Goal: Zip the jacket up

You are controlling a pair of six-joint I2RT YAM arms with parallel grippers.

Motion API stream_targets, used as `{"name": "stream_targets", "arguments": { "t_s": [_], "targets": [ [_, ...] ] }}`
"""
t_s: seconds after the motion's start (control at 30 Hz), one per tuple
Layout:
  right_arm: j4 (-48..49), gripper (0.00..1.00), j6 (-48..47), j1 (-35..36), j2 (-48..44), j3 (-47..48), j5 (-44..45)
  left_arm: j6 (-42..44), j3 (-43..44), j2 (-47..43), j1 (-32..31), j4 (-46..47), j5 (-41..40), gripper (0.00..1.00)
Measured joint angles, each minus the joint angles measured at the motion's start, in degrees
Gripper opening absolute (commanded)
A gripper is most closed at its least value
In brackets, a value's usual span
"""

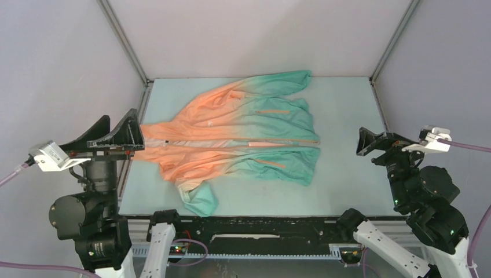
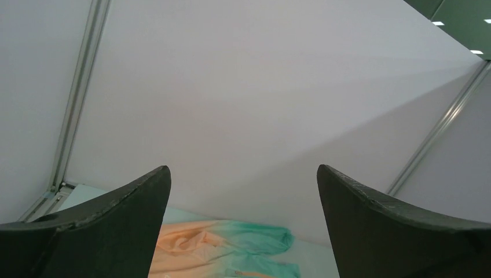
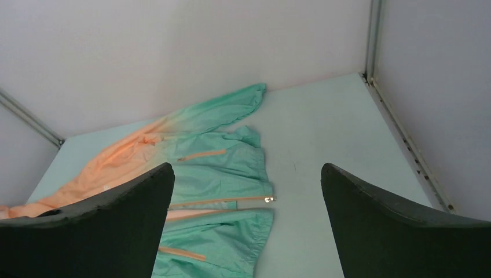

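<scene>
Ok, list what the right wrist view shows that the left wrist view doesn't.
Only right wrist: the teal hem of the jacket and the zipper pull there. Only left wrist: ceiling lights at top right. Shared: the jacket on the table, just a strip of it in left wrist, plus each arm's own open pincer: right pincer, left pincer.

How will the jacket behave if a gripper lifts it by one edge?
The jacket lies flat with many wrinkles, so it is probably thin and floppy and would drape. Pushed, it would likely bunch up rather than slide whole.
</scene>
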Motion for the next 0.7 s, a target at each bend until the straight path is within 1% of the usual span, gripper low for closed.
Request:
{"name": "stream_targets", "arguments": {
  "t_s": [0.13, 0.27, 0.4, 0.47, 0.57, 0.63, 0.7],
  "targets": [
    [-0.11, 1.00, 1.86, -0.02, -0.26, -0.24, 1.68, -0.61, -1.70, 0.46, 0.00, 0.46, 3.52, 1.00],
    [0.44, 1.00, 2.21, -0.02, 0.20, -3.54, 0.50, -1.79, -5.42, 2.58, 0.02, 1.05, 8.26, 1.00],
    [3.39, 1.00, 2.25, -0.39, 3.21, -10.56, -4.81, -2.45, -11.72, 4.63, -0.13, 2.69, 13.05, 1.00],
    [4.26, 1.00, 4.07, -0.98, 6.03, -14.16, -7.28, -2.84, -15.23, 5.33, -1.14, 3.41, 14.51, 1.00],
    [4.66, 1.00, 7.39, -4.20, 10.38, -17.92, -12.11, -2.75, -18.29, 6.21, -4.68, 3.39, 14.82, 1.00],
    [5.77, 0.99, 9.09, -7.74, 12.92, -19.61, -16.28, -2.23, -19.43, 6.86, -9.33, 3.41, 13.64, 1.00],
    [7.67, 0.96, 11.37, -12.79, 15.58, -21.88, -22.03, -1.73, -20.55, 7.58, -15.15, 3.72, 11.82, 1.00]
  ]
}}
